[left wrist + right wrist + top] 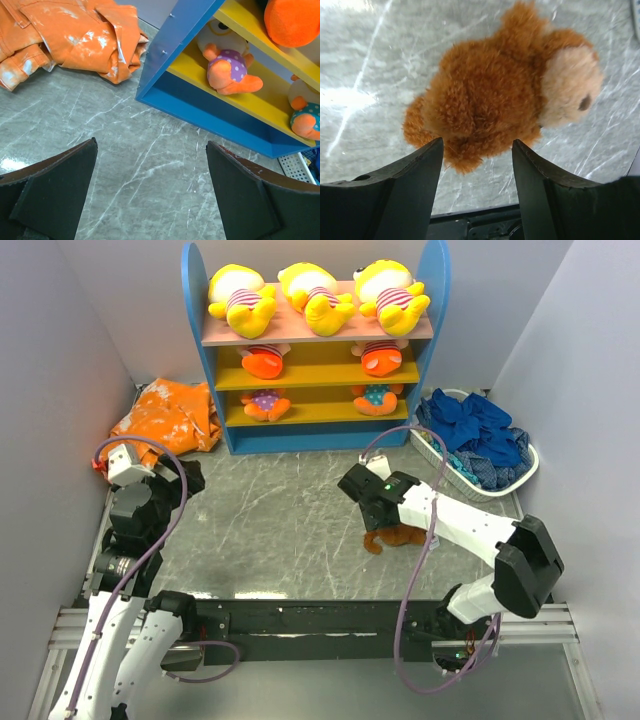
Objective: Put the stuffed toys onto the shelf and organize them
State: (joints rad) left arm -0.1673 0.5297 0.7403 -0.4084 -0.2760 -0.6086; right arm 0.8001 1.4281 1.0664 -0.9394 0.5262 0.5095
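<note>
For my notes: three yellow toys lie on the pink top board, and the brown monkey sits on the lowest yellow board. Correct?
No. The brown monkey lies on the table below the right end effector, as the top external view shows. The three yellow toys do lie on the pink top board.

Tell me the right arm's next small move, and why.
Probably ease the right gripper a little lower over the brown monkey, then close. The monkey lies on the table, the only toy I can see off the shelf, and the open jaws straddle just its lower edge, so closing now might pinch only fur.
</note>
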